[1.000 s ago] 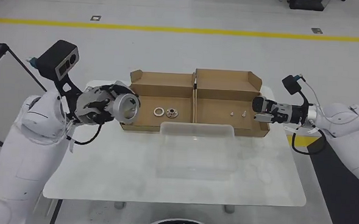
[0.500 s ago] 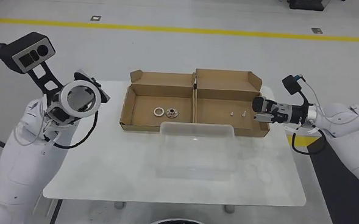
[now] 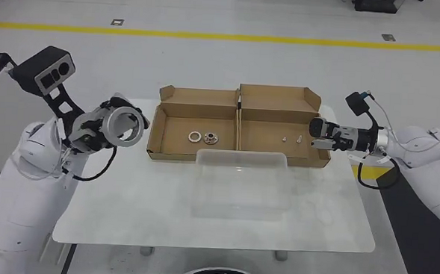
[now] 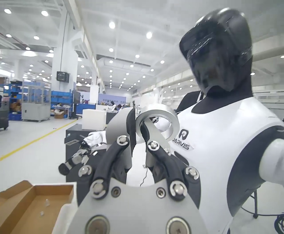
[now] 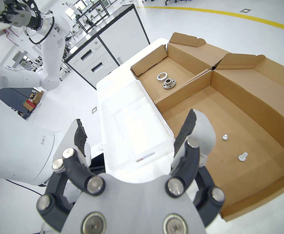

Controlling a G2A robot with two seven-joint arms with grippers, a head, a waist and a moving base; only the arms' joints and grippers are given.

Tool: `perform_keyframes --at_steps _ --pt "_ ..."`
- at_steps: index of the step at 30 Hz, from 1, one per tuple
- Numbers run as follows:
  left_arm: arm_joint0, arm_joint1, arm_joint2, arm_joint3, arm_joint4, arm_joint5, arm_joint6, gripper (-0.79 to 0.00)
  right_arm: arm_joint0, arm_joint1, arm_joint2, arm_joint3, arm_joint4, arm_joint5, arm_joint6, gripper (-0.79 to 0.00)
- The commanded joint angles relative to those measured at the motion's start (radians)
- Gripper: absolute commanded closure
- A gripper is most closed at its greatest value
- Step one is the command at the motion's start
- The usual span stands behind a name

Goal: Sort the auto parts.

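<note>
The white bench [image 3: 126,207] carries two open cardboard boxes side by side along its far edge, the left box [image 3: 196,102] and the right box [image 3: 278,99] touching at a shared wall. A clear plastic tub [image 3: 241,154] sits just in front of them, about where they meet.

My left claw [image 4: 138,124] is raised over the bench's left far corner, beside the left box, and it is clenched on a large metal ring [image 4: 159,110]. One finger is through the ring's hole and the other is against its outer wall. My right claw [image 5: 135,130] hangs at the near right corner of the right box, released, its pads well apart with nothing between them.

In the left box a flanged hub [image 5: 168,83] lies just beside a small ring [image 5: 161,76]. In the right box lie two small bolts, one [image 5: 243,156] near the other [image 5: 224,137].
</note>
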Motion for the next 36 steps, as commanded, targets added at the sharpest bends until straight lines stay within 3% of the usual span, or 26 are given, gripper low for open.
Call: perform_keyframes --at_steps 1,7,16,36 --pt "0.000 0.005 0.001 0.000 0.038 0.000 0.000 0.000 0.000 0.000 0.000 0.000 0.000 0.000 0.000 -0.785" --pt "0.009 0.012 0.003 0.000 0.033 0.000 0.000 0.000 0.000 0.000 0.000 0.000 0.000 0.000 0.000 -0.785" --pt "0.025 0.010 0.018 0.000 -0.219 0.000 0.000 0.000 0.000 0.000 0.000 0.000 0.000 0.000 0.000 -0.785" --pt "0.024 0.014 0.018 0.006 -0.225 0.000 0.000 0.000 0.000 0.000 0.000 0.000 0.000 0.000 0.000 -0.785"
